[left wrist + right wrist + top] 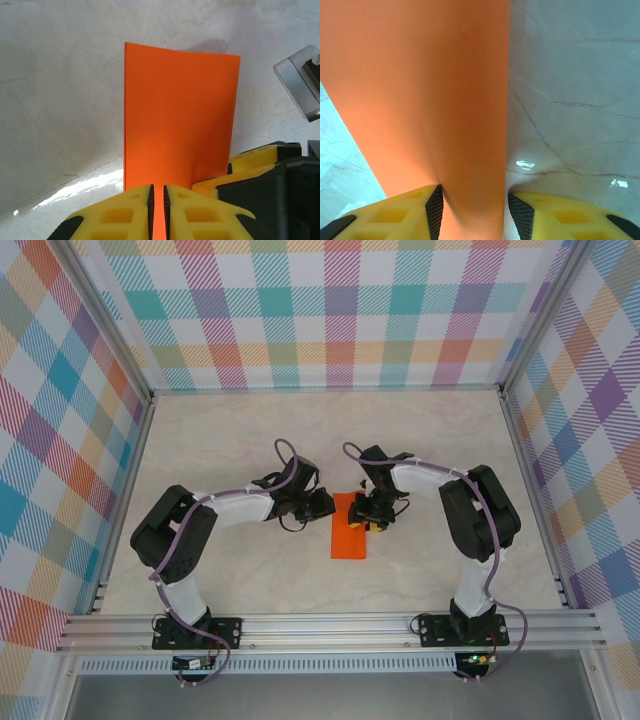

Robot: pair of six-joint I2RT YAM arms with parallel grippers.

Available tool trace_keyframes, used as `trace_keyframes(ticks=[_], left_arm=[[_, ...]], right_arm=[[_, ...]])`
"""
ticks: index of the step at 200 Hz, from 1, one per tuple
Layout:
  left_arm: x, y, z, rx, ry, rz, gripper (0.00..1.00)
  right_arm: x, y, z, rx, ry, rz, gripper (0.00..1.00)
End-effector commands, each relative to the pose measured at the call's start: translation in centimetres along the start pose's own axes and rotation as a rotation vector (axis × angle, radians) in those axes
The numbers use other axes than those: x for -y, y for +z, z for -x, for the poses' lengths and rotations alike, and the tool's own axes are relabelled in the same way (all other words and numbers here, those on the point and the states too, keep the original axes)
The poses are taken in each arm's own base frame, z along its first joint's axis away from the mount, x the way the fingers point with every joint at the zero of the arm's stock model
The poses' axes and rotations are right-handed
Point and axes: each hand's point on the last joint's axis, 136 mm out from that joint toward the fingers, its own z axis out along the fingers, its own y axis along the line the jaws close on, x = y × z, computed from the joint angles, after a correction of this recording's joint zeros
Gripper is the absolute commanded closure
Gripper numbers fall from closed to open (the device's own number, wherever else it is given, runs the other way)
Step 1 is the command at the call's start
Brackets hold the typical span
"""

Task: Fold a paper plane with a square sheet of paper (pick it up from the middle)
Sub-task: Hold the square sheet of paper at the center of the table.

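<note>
My left tool [157, 210] hovers nearly shut over the folded square sheet of paper [349, 527]; my right tool [472, 210] straddles it half-wide. Its long axis runs near-to-far on the table [250, 440].

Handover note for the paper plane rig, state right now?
Left gripper: fingers nearly shut above the orange paper.
Right gripper: fingers straddle the paper, a wider gap; a grip is not certain.
Paper: folded into a narrow rectangle, mid table between the arms.
Done: first fold, by the look of it.
Left: nose and wing folds; no plane shape yet.
</note>
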Motion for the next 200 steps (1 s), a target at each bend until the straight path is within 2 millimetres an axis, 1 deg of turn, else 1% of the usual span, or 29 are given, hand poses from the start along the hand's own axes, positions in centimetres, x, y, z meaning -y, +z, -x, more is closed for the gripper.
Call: trace_keyframes(ticks=[1,48,82,108,133,167,183,200], left_arm=[[1.0,0.4,0.4,-0.022,0.006,-0.047,0.86],[1.8,1.9,-0.6,-0.082,0.009,-0.082,0.94],[1.8,2.6,-1.1,-0.099,0.007,-0.084,0.98],[1.4,3.0,-1.2,-0.108,0.003,-0.071,1.0],[0.0,3.5,-1.5,-0.112,0.016,0.008,1.0],[-2.4,4.0,-2.6,-0.151,0.007,0.111,1.0],[-3.9,4.1,-3.3,-0.17,-0.004,0.162,1.0],[-5.6,4.4,-4.2,-0.194,-0.013,0.212,1.0]], right_arm=[[6.1,6.1,-1.4,-0.07,0.03,-0.229,0.54],[6.2,6.2,-1.5,-0.072,0.031,-0.234,0.54],[6.3,6.3,-1.5,-0.077,0.032,-0.237,0.54],[6.5,6.4,-1.6,-0.08,0.037,-0.242,0.53],[6.5,6.4,-1.6,-0.079,0.037,-0.243,0.54],[6.0,6.2,-1.6,-0.076,0.036,-0.226,0.54],[5.4,5.6,-1.4,-0.062,0.036,-0.202,0.53],[4.4,4.4,-1.0,-0.028,0.03,-0.174,0.53]])
